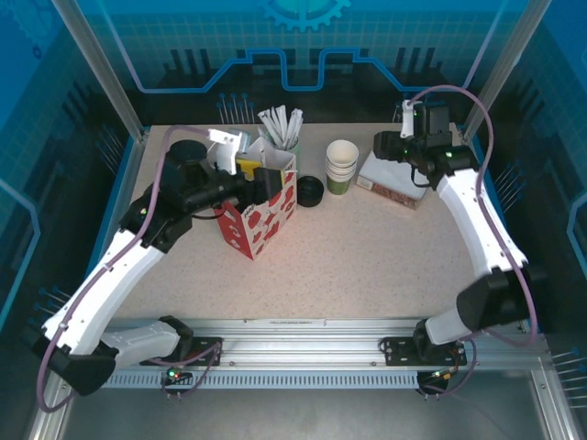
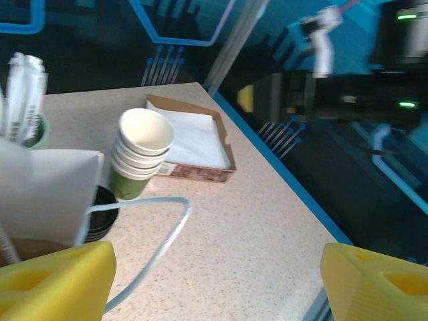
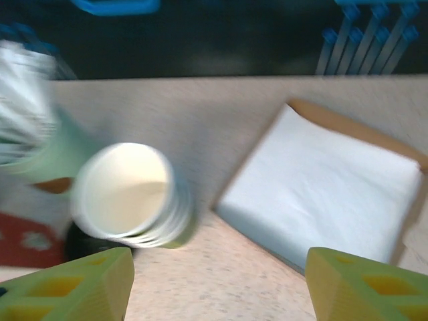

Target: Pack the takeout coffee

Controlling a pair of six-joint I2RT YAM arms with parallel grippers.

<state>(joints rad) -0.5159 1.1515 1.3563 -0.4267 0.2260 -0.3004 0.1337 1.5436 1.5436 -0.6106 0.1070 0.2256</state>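
Observation:
The takeout coffee, a dark-green cup with a black lid, is hidden or out of view. A red-and-white paper bag point(image 1: 264, 215) stands open at mid-left of the table. My left gripper point(image 1: 249, 169) hovers at its top rim. It is open, with yellow fingers point(image 2: 53, 281) wide apart and nothing between them. The bag's white wall point(image 2: 47, 194) and thin handle loop point(image 2: 155, 224) lie in front of it. My right gripper point(image 1: 396, 145) is open point(image 3: 217, 287) above bare table, between the cup stack and the napkin tray.
A stack of white-rimmed green cups point(image 1: 341, 165) point(image 3: 127, 194) stands behind the bag's right side. Round black lids point(image 1: 310, 191) lie beside it. A pale-green cup of white sticks point(image 1: 282, 133) is at the back. A cardboard tray of white napkins point(image 1: 394, 179) point(image 3: 321, 180) sits at the right.

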